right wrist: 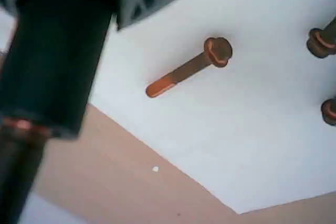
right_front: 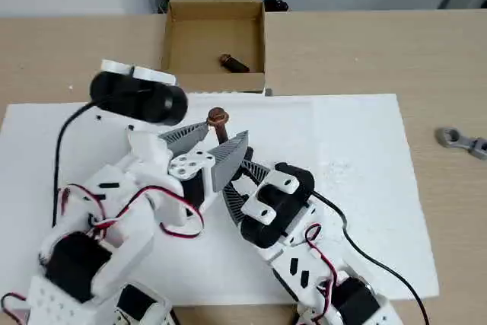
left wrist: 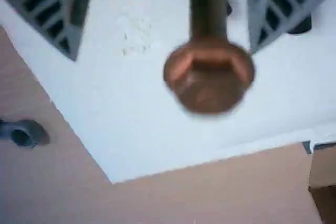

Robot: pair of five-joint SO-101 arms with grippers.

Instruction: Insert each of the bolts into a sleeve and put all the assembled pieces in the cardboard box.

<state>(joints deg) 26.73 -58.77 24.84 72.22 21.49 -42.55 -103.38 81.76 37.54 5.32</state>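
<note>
Wooden bench (right_front: 426, 51) carries a white sheet (right_front: 358, 157) that covers most of its near half. Both arms stand at the sheet's near edge and meet over its middle, toward the far edge.

Cardboard box (right_front: 176, 36) is open-topped and sits on bare bench, touching the sheet's far edge left of centre. One assembled piece (right_front: 234, 63) lies inside it, a bolt in a dark sleeve, toward the box's near wall.

Left gripper (right_front: 226, 131): grey fingers spread wide, one on each side of the bolt (left wrist: 208, 77). One finger is just beside the head, the other well apart, so nothing is clamped.

Right gripper (right_front: 240, 173): closed on the black sleeve (right wrist: 52, 51), low beside the left gripper. The bolt's shank runs into the sleeve and a short copper length shows at the mouth where it enters. The head stands above the left fingers, roughly upright.

Loose bolt (right wrist: 189, 66) lies flat on the sheet near one edge. Second bolt (right wrist: 320, 43) and third bolt (right wrist: 329, 111) lie near it, each only partly in frame.

Wrench (right_front: 460, 140) lies on bare bench off the sheet's right edge.
</note>
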